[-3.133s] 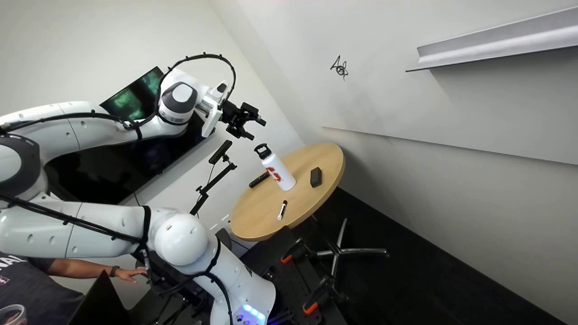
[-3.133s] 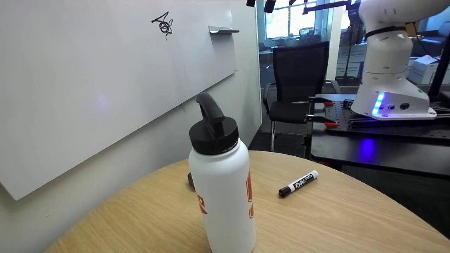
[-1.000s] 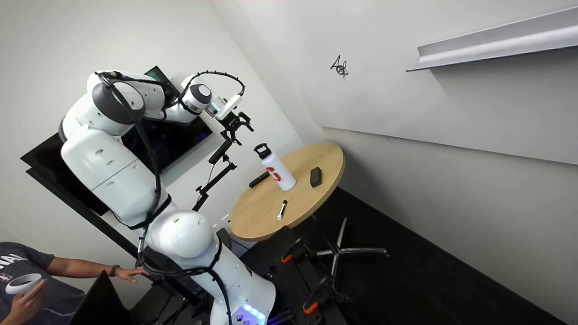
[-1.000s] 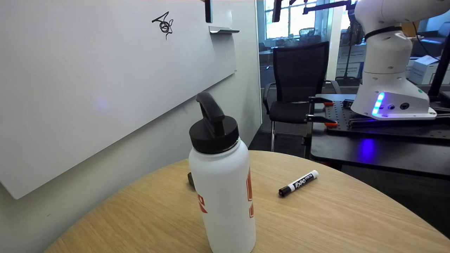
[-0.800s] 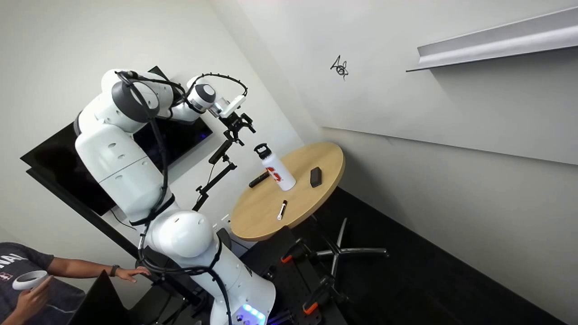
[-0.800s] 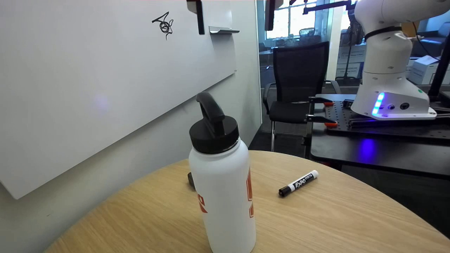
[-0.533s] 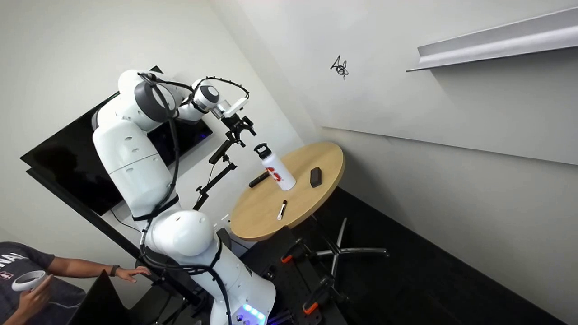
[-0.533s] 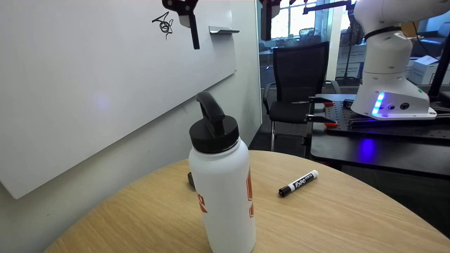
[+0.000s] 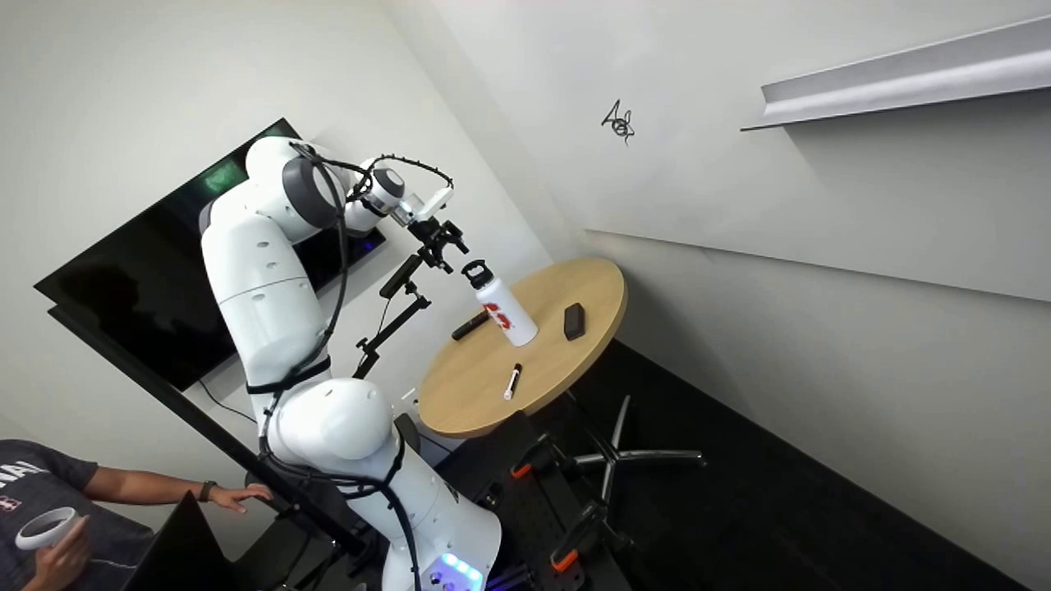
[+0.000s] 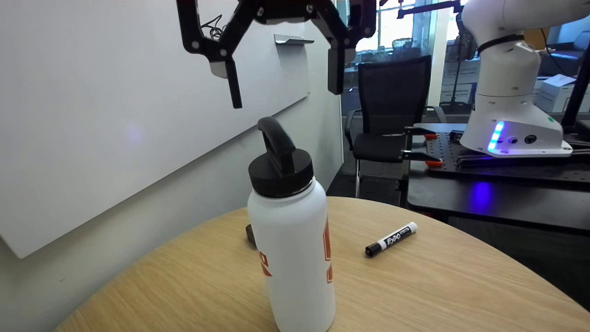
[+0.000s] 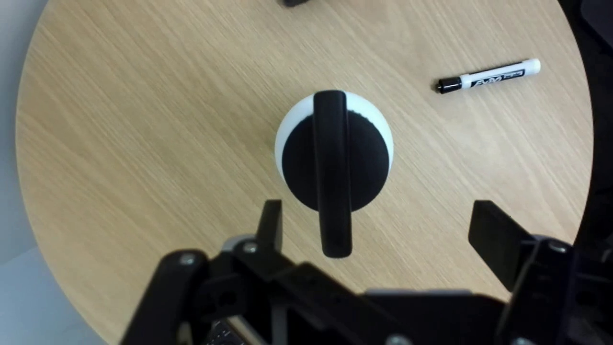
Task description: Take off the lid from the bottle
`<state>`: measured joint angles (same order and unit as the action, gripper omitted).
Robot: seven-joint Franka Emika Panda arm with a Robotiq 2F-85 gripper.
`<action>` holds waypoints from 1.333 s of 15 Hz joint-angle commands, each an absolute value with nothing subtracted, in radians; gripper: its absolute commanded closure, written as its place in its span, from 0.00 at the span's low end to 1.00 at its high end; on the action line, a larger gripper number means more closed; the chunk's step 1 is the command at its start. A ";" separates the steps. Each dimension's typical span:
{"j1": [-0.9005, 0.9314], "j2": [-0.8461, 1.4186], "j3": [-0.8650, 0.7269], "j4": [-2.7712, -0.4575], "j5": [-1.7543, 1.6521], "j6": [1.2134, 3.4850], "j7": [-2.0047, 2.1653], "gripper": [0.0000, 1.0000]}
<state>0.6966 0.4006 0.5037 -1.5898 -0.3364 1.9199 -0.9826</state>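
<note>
Gripper (image 10: 286, 98) hovers above the lid (image 10: 278, 181), 2 fingers (image 10: 336, 71) spread wide.

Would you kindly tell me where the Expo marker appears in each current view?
In an exterior view: the Expo marker, below centre.
In an exterior view: the Expo marker, right of centre, in the lower half.
In the wrist view: the Expo marker, upper right.
Shared landmark: the black bottle lid, visible in all three.

In an exterior view the arm (image 9: 264, 287) stands bent, left of centre; in the wrist view the gripper (image 11: 378, 203) spans the bottom, spread wide.
</note>
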 commanded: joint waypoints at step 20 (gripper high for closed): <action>0.685 0.455 0.450 -1.578 -0.313 2.007 -1.031 0.88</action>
<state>0.6924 0.4569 0.4522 -1.5805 -0.3325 1.9902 -0.9994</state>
